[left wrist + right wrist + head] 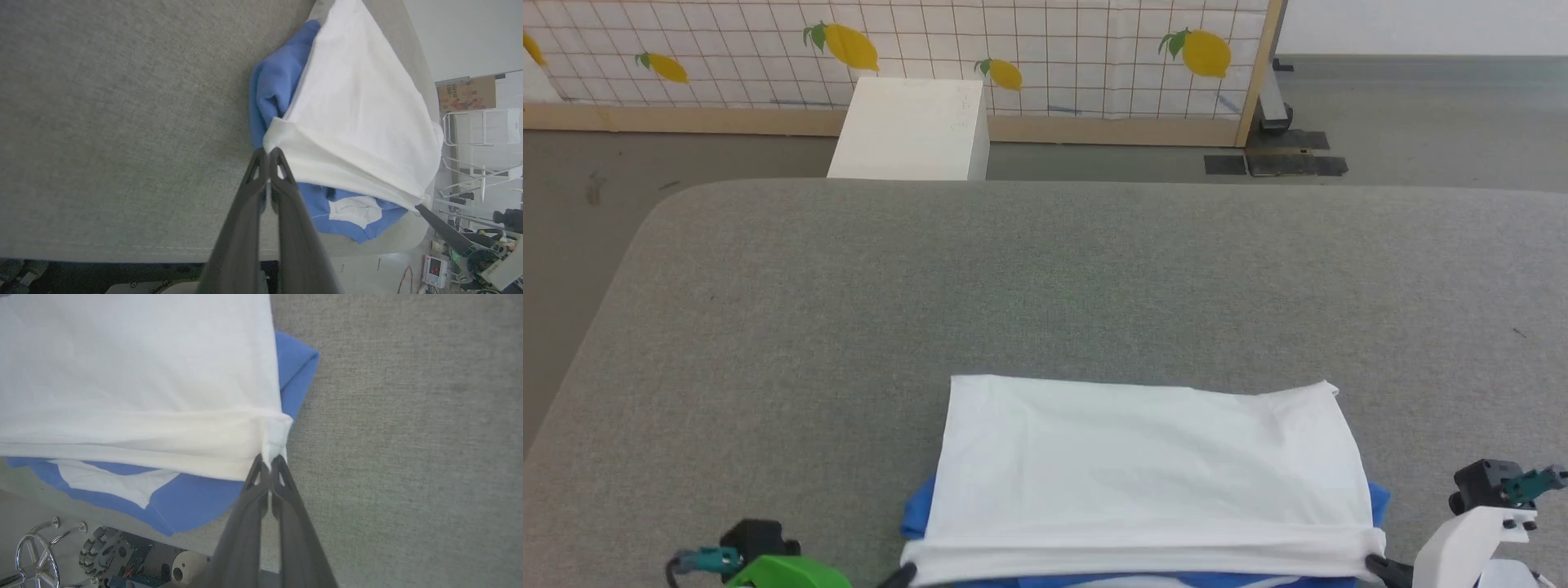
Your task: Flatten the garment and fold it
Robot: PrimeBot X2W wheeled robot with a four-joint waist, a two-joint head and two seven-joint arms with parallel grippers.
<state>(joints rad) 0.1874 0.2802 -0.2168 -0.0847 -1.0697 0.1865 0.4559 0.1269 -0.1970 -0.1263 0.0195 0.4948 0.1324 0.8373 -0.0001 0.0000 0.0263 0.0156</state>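
Left wrist view — left end effector (269,152) low, tight on garment (359,102)

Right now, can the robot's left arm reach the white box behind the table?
Probably not. The white box stands on the floor past the table's far edge. The left fingers are shut on the shirt's near corner, at the table's near side.

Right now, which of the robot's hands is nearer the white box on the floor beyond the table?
Left. The left hand pinches the garment's left corner, directly in line with the white box; the right hand pinches the right corner, well off to the box's right.
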